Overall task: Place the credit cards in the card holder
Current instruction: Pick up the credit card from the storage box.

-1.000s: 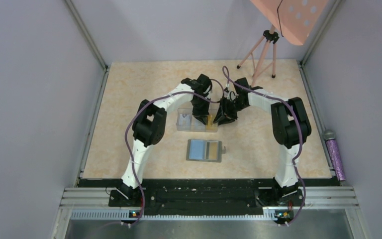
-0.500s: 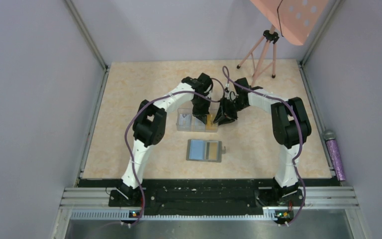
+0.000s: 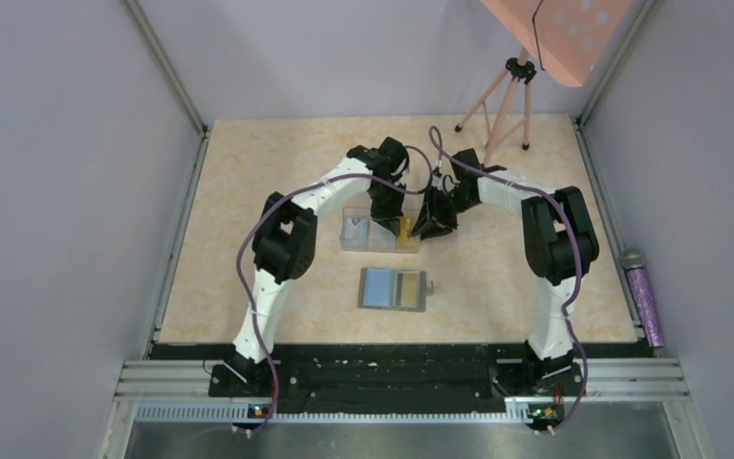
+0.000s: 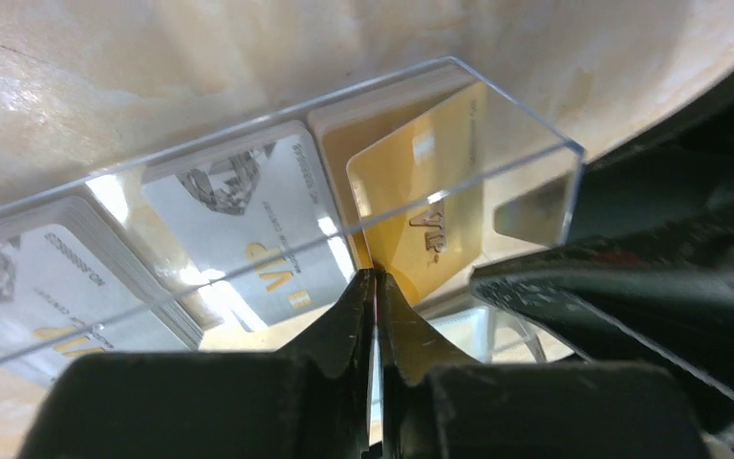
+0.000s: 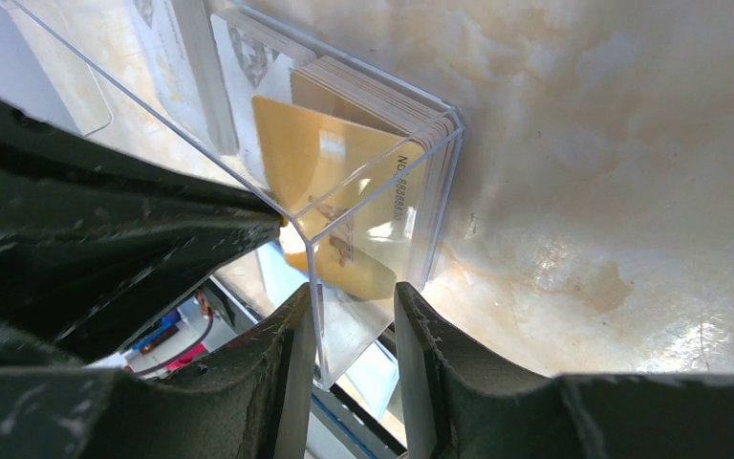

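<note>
Nearest the arm bases, the card holder (image 3: 393,289) lies opened flat on the tabletop (image 3: 248,191), blue lining up, snap tab on its right edge. A yellow patch shows on its right half; from above I cannot tell whether that is a card or a slot. It looks light and soft, so it would likely slide when a card is pushed in unless it is pinned.

Just beyond it stands the clear box (image 3: 343,248), three compartments in a row. The pale grey cards (image 4: 248,220) fill two of them and the yellow stack (image 5: 363,91) fills the right-end one.

The left fingers (image 4: 339,330) are clenched on the lower corner of one yellow card (image 4: 420,191), which is tipped up off its stack and leans inside that compartment, not yet clear of the walls.

The right fingers (image 5: 282,373) stand part open astride the box's end corner. Whether they actually press on the plastic does not show.

The card should be very light, thin and stiff with a little spring, and its face is glossy. A pinch on one corner gives little contact, so it could swivel or slip. A hold deeper along a short edge would be firmer and leave the long side free to enter a slot. The box is light too, and may lift with the card if it is not steadied.
</note>
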